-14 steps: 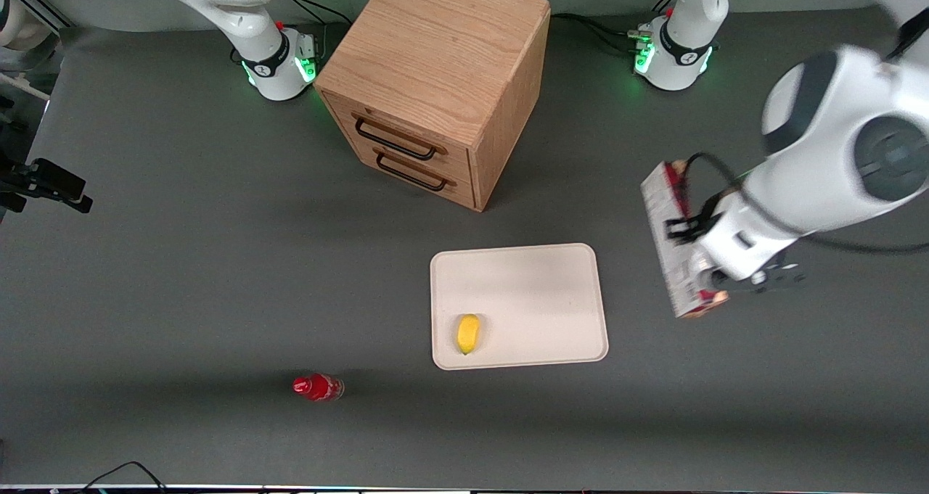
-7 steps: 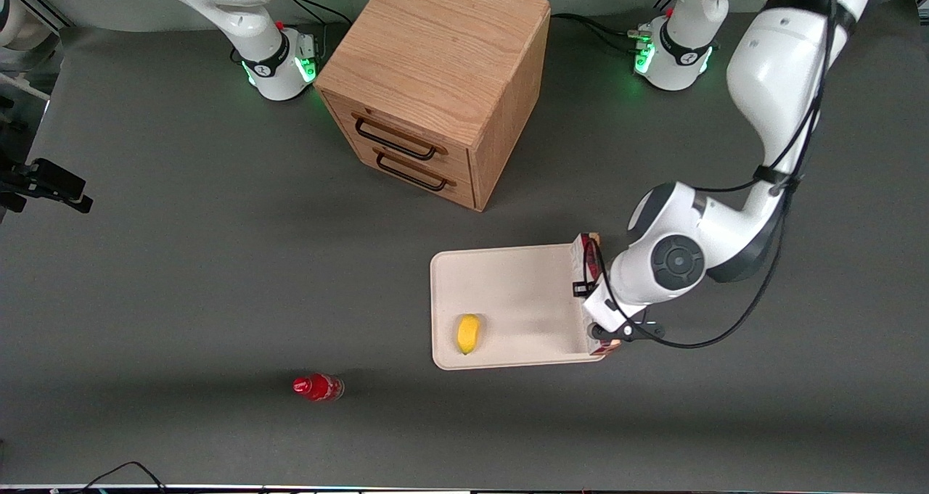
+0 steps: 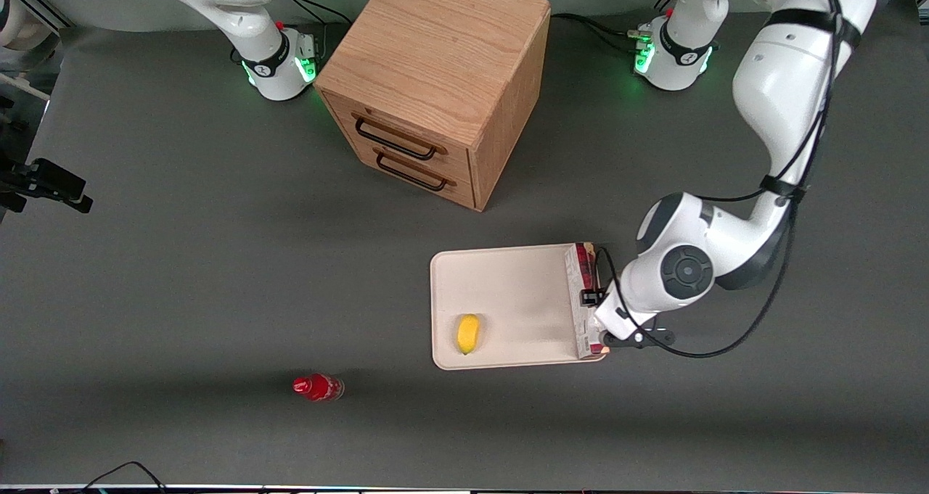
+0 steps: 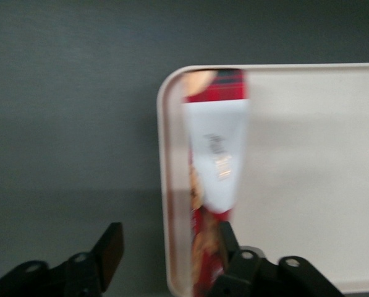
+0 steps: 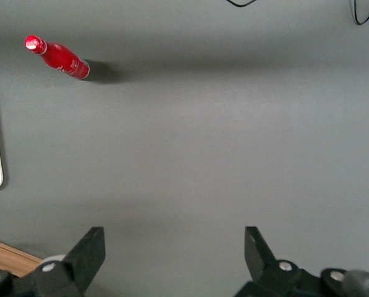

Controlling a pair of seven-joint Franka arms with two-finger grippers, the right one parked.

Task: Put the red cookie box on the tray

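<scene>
The red cookie box (image 3: 583,302) stands on the cream-white tray (image 3: 508,291), along the short rim toward the working arm's end of the table, grey-white printed side facing the tray's middle. In the left wrist view the box (image 4: 214,167) stretches along the tray's (image 4: 308,154) rim, red with a white patch. My left gripper (image 3: 602,314) hovers low over that rim at the box's middle. It is open (image 4: 169,240): one finger sits against the box's side and the other stands well apart over the bare table. The box's near end shows at the tray's near corner.
A yellow lemon-like fruit (image 3: 468,334) lies on the tray's corner near the front camera. A small red bottle (image 3: 317,387) lies on the table toward the parked arm's end. The wooden drawer cabinet (image 3: 435,80) stands farther from the camera than the tray.
The gripper carried the box from the air off the tray down onto the tray's rim. The box still stands on its narrow side, and the fingers have opened.
</scene>
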